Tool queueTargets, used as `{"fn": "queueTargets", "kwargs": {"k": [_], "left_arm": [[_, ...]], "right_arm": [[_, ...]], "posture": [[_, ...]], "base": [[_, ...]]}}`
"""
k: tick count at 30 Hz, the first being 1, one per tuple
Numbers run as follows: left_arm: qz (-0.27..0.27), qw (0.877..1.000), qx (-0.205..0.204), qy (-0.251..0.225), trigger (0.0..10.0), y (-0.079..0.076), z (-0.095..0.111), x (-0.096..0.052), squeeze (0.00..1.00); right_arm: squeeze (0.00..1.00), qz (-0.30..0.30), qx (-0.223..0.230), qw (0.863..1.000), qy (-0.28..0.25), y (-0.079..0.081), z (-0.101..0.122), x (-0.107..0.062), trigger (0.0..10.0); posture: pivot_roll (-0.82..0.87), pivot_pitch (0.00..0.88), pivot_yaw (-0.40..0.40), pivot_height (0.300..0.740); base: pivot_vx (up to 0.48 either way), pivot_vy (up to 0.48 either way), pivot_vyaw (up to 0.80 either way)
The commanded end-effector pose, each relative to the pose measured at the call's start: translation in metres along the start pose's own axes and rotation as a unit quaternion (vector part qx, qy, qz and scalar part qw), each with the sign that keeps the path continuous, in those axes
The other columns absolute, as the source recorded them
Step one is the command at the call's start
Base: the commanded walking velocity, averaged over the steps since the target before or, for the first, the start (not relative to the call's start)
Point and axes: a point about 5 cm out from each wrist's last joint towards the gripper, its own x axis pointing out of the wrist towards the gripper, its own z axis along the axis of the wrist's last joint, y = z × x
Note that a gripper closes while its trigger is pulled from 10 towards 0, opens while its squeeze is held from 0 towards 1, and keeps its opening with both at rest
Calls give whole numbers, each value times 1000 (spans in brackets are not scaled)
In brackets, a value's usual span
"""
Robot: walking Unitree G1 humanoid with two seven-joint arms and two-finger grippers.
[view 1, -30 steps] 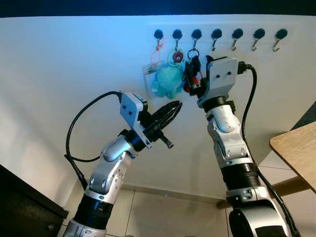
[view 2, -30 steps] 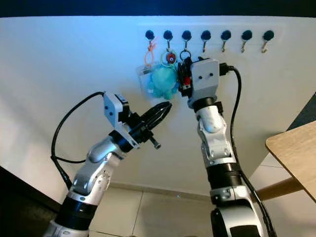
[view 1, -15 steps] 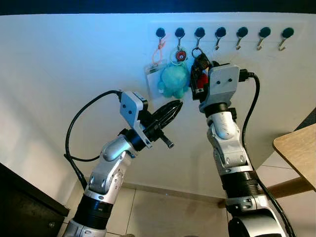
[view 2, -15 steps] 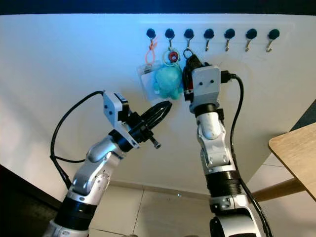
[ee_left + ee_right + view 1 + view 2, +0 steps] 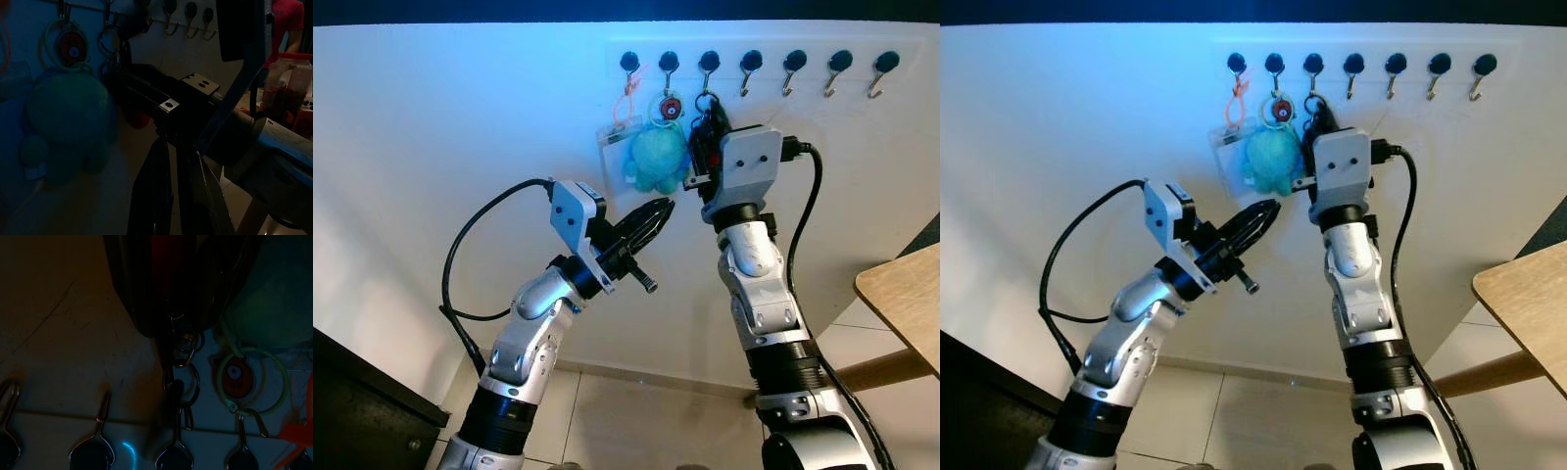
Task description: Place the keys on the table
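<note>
Since the earlier frames the right arm has barely moved against the wall, and its wrist block still sits under the row of hooks; the left arm has hardly shifted.

At the left of the frame a dark cabinet corner (image 5: 362, 416) is seen low down. The left gripper (image 5: 651, 217) is held raised in the centre-left, its two black fingers drawn close together with nothing between them, pointed up toward the hanging things but apart from them. Above it, a badge on an orange lanyard (image 5: 619, 137) and a teal plush toy (image 5: 656, 162) hang from the hook rail (image 5: 754, 61) in the upper centre.

Just right of the plush, the keys (image 5: 705, 132) are still suspended by their ring from the third hook. The right gripper (image 5: 168, 298) is pressed up at them, its forearm standing nearly vertical. From the right wrist view its dark fingers appear closed around the bunch with its red part, though the darkness makes this uncertain.

The task is judged to be at an early stage: the keys remain to be lifted off the hook and carried to the wooden table (image 5: 906, 299) at the right edge.
</note>
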Motion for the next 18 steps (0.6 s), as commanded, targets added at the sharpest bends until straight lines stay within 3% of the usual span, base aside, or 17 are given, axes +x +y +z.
{"fn": "queueTargets", "kwargs": {"k": [1, 12, 18], "left_arm": [[1, 1000, 2, 0, 10000, -1, 1, -1, 0], [0, 1000, 2, 1, 10000, -1, 1, -2, 0], [1, 1000, 5, 3, 10000, -1, 1, -2, 0]], "right_arm": [[0, 4, 1, 1000, 10, 1, -3, -3, 0], [0, 0, -4, 1000, 4, -4, -1, 0, 0], [0, -6, -6, 1000, -26, -6, 9, 2, 0]], "posture": [[-7, 40, 63, 740], [-5, 46, 64, 740], [-5, 46, 64, 740]], "base": [[0, 0, 0], [0, 0, 0], [0, 0, 0]]}}
